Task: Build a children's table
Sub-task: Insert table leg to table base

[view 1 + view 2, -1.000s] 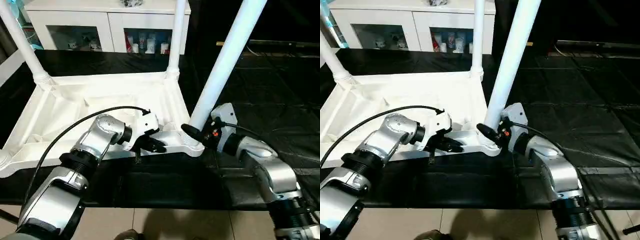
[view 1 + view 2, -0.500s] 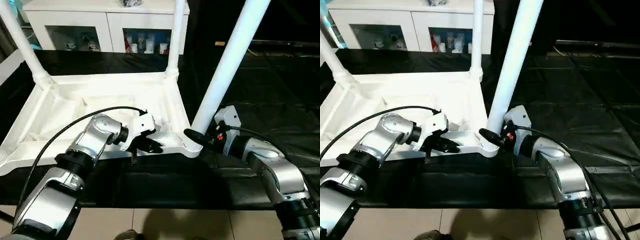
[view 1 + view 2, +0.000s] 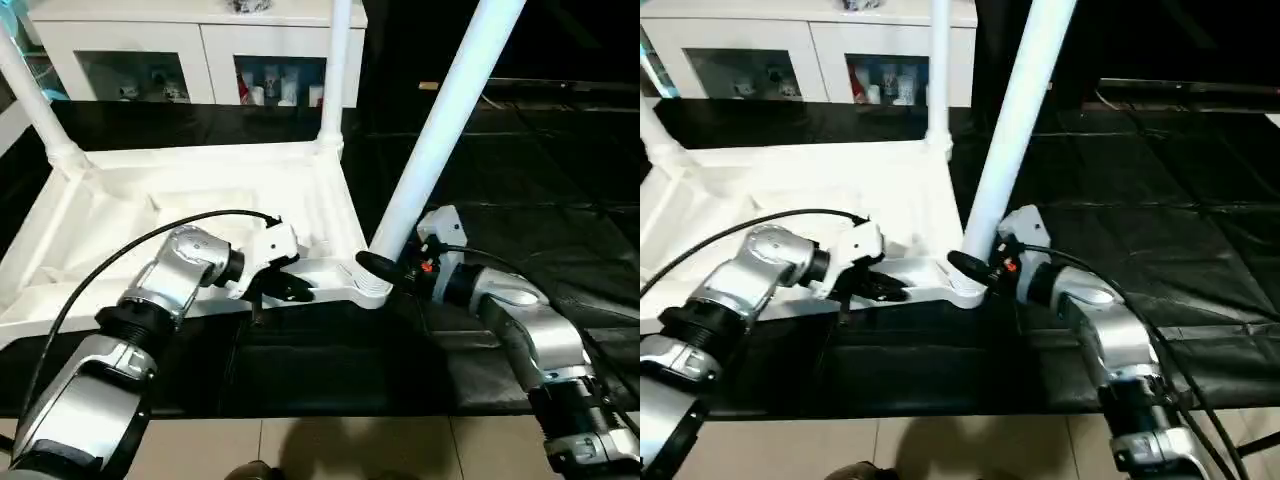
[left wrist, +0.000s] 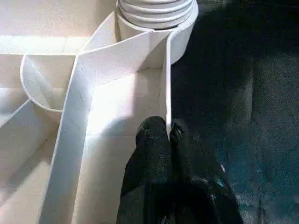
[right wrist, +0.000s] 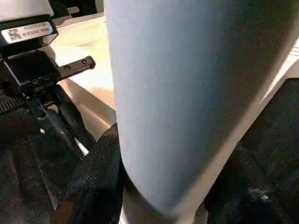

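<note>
The left claw (image 3: 290,289) is pinched together on the thin near rim of the white plastic table top (image 3: 150,215), one black finger (image 4: 149,154) on each side of that upright wall, a short way left of the near right corner socket (image 3: 372,290). The right claw (image 3: 385,270) is clamped around the base of the long white tapered tubular leg (image 3: 445,110), just above the ribbed collar where the leg enters that socket. In the right wrist view the leg's pale shaft sits between the black fingers (image 5: 100,168).

That leg leans up and to the right out of the picture. The table top lies upside down, its ribbed underside facing up, on a black sheet (image 3: 520,170) that covers the work surface. Two more white legs stand in the far corners: one at the far right corner (image 3: 333,70), nearly upright, and one at the far left corner (image 3: 35,95), tilted left.

A black cable (image 3: 130,260) arcs over the silver left forearm (image 3: 150,310) to the left claw. The silver right forearm (image 3: 525,330) reaches in from the near right.

Behind the sheet stands a white cabinet with glass doors (image 3: 180,50), with small items on its shelves. Pale floor tiles (image 3: 350,450) show along the near edge.
</note>
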